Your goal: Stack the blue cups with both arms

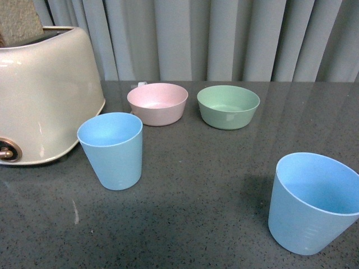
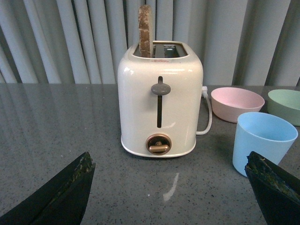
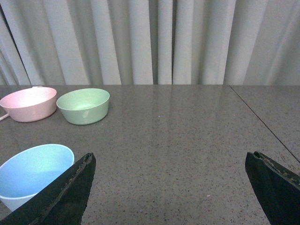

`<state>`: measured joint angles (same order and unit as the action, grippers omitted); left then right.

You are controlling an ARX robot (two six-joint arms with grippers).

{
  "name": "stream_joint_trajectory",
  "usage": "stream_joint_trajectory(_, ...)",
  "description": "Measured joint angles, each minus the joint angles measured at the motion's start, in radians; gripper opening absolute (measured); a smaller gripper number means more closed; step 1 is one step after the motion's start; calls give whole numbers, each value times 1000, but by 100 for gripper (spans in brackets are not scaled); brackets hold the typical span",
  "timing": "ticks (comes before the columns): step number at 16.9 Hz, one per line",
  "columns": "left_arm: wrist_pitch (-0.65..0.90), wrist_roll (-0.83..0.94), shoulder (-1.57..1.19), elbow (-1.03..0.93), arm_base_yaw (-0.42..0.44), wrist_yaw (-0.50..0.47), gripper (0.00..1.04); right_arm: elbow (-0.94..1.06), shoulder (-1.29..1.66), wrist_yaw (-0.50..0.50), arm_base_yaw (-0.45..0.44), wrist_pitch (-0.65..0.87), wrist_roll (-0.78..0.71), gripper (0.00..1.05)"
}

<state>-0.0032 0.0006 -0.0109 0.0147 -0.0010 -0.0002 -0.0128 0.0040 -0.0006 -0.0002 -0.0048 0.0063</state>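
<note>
The left light blue tapered plastic cup (image 1: 110, 150) stood upright on the dark grey speckled worktop (image 1: 196, 185), just beside the cream toaster (image 1: 39, 95). The right light blue cup (image 1: 314, 203) stood upright, well apart from it and nearer the robot. The left claw (image 2: 168, 161) and right claw (image 3: 169, 159) both gaped wide, holding nothing.

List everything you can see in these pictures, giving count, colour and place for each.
toaster: one, cream, far left
bread slice: one, brown, in toaster slot
blue cups: two, light blue, one beside toaster, one near right
pink bowl: one, pink, behind left cup
green bowl: one, green, right of pink bowl
table: one, dark grey, under everything
curtain: one, grey, behind table
left gripper: one, black, open, empty
right gripper: one, black, open, empty
</note>
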Motion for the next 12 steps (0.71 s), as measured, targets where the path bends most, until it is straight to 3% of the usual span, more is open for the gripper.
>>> stream_joint_trajectory(12,0,0,0,0,0,0,98,0,0,0,0,0,0,98)
